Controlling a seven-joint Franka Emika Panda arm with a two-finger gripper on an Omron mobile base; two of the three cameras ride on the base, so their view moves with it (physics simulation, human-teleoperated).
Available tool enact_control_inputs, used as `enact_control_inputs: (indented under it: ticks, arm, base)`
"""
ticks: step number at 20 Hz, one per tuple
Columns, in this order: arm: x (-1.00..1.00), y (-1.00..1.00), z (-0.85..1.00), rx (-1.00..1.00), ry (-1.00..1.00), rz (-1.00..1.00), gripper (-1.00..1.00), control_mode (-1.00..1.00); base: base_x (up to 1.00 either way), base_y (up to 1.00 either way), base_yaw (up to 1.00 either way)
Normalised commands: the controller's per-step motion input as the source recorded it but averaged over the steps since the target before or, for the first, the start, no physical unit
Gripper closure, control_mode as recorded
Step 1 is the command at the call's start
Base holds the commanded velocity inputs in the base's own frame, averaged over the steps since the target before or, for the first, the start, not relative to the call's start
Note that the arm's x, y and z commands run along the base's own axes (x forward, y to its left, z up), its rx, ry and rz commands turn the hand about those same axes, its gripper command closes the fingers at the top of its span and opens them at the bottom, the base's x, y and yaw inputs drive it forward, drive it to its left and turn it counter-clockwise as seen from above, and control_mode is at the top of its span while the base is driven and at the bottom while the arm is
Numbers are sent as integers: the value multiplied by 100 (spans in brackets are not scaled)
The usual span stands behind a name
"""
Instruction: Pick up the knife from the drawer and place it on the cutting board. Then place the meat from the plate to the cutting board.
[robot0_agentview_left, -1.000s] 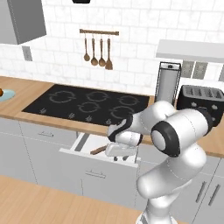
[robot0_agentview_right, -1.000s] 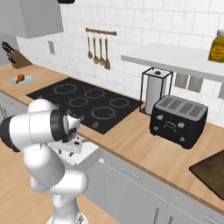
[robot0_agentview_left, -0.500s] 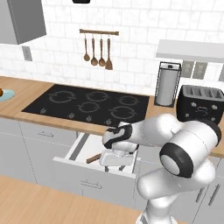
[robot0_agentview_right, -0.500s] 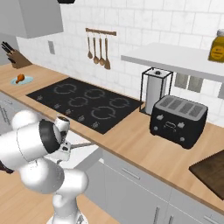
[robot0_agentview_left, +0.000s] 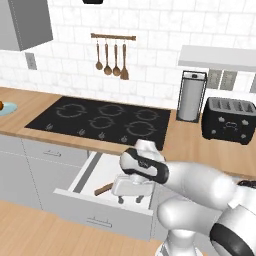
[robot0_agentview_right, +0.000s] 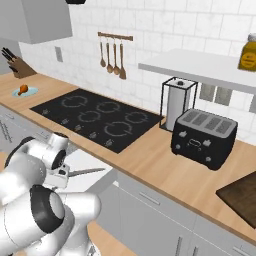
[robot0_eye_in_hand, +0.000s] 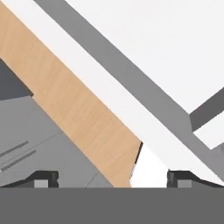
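The drawer (robot0_agentview_left: 95, 216) stands pulled out under the hob. The knife lies inside it; its brown handle (robot0_agentview_left: 103, 189) shows left of my hand, and its silver blade (robot0_agentview_right: 88, 172) pokes out past my arm over the white drawer (robot0_agentview_right: 98, 161) floor. My gripper (robot0_agentview_left: 129, 201) hangs over the drawer's right part, fingers down and open, empty, just right of the handle. My gripper (robot0_eye_in_hand: 113, 178) has its tips wide apart. The pale blue plate (robot0_agentview_right: 30, 92) with the meat (robot0_agentview_right: 21, 89) sits far left. The dark cutting board (robot0_agentview_right: 242, 197) lies far right.
A black hob (robot0_agentview_left: 102, 120) fills the counter behind the drawer. A paper towel holder (robot0_agentview_left: 191, 96) and a black toaster (robot0_agentview_left: 229, 120) stand to the right. A knife block (robot0_agentview_right: 16, 64) is beside the plate. Utensils (robot0_agentview_left: 111, 59) hang on the wall.
The drawer has come farther out. My hand has sunk lower over it, and its jaws have spread from partly shut to wide open.
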Motion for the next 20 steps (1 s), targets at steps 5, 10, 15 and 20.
enact_control_inputs:
  ticks: [5, 10, 15, 20]
  arm:
    - [50, 0, 97, 2, 0, 1, -100, -100]
    - [100, 23, 11, 0, 0, -23, -100, -100]
    - [100, 74, -30, 0, 19, -37, -100, -100]
    - [82, 20, -15, -6, 31, -22, -100, -100]
  base:
    - [0, 0, 0]
    - [0, 0, 0]
    - [0, 0, 0]
    - [0, 0, 0]
